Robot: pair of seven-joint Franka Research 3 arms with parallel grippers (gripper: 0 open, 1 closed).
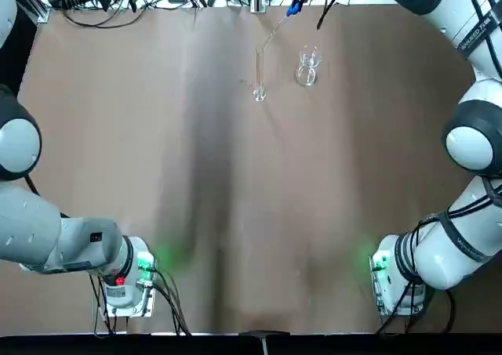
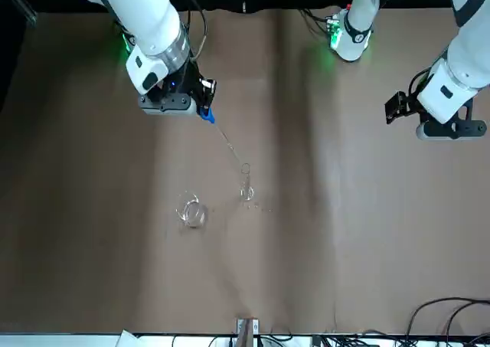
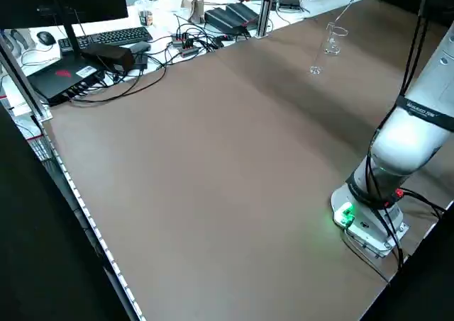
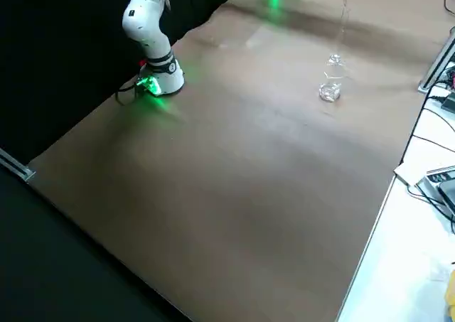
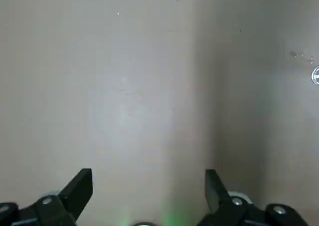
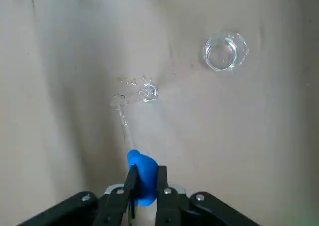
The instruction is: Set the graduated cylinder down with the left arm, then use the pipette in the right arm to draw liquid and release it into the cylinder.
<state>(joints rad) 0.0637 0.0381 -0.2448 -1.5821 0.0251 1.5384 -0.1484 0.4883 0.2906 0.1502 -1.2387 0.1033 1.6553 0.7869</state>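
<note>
A plain brown bench [image 1: 157, 175] filled the scene, with a cluttered desk of cables, a keyboard and a monitor beyond its far edge. The graduated cylinder [image 1: 259, 77] stood upright on the bench toward that far edge, already set down, and the beaker [image 1: 307, 67] sat just beside it, on the right arm's side. The right gripper [image 6: 145, 178] hung above and beyond the cylinder, its fingers pinched narrow on the blue bulb of the pipette [image 2: 224, 139], whose clear stem slanted down so that its tip lay at the cylinder's mouth; whether it was inside could not be told. The left gripper [image 5: 147, 191] was well apart from the cylinder on the robot's left side, jaws spread wide and empty over bare bench. The cylinder looked light, top-heavy on its small base and fragile, likely to tip at a sideways nudge from the stem; the pipette stem seemed thin, stiff and brittle, best held by its soft bulb as it was. Small droplets lay scattered on the bench next to the cylinder's base. Nothing else crowded the cylinder, only the beaker.
</note>
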